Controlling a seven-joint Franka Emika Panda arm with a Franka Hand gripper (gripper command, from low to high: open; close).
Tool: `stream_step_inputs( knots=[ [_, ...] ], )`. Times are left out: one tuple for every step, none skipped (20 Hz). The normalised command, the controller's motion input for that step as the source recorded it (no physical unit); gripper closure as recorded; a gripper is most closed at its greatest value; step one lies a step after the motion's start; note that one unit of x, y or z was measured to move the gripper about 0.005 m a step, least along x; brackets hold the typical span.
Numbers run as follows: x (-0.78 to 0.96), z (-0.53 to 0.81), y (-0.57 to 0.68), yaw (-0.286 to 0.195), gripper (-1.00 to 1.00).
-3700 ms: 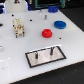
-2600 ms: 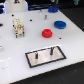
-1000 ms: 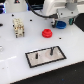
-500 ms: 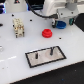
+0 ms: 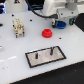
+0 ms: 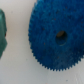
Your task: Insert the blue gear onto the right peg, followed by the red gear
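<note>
The blue gear [image 6: 56, 39] fills most of the wrist view, a toothed disc with a dark centre hole, seen from close above. In the exterior view a strip of blue gear [image 5: 60, 24] shows right under my gripper [image 5: 60, 20], which hangs low over it at the back right. The fingers are too blurred to show how they stand. The red gear [image 5: 47, 33] lies on the white table, apart from the arm. The grey black-framed plate [image 5: 55, 58] is nearer the front, with the right peg [image 5: 50, 50] and a second pin [image 5: 36, 54] upright on it.
A beige block-like object [image 5: 18, 26] stands at the exterior view's left. A dark teal shape [image 6: 2, 39] sits at the wrist view's edge beside the blue gear. The white table [image 5: 15, 50] spreads around the plate.
The arm has come down from the back over the blue gear since the oldest frames. Over the last second it has barely moved. The red gear and plate stayed put.
</note>
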Motion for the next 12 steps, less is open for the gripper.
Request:
stream_step_inputs(
  knots=[
    [-0.08, 0.01, 0.03, 0.000, 1.00],
    [-0.10, -0.03, 0.00, 0.000, 1.00],
    [-0.04, -0.02, 0.01, 0.000, 1.00],
    [-0.14, 0.00, 0.00, 0.000, 1.00],
    [-0.11, -0.09, -0.03, 0.000, 1.00],
    [-0.09, -0.03, 0.00, 0.000, 1.00],
    [-0.08, -0.01, 0.00, 0.000, 1.00],
    [0.00, 0.07, -0.06, 0.000, 1.00],
    [-0.04, 0.12, 0.01, 0.000, 1.00],
    [0.24, 0.29, -0.04, 0.000, 1.00],
    [0.19, 0.45, -0.11, 0.000, 1.00],
    [0.25, 0.58, -0.16, 0.000, 1.00]
  ],
)
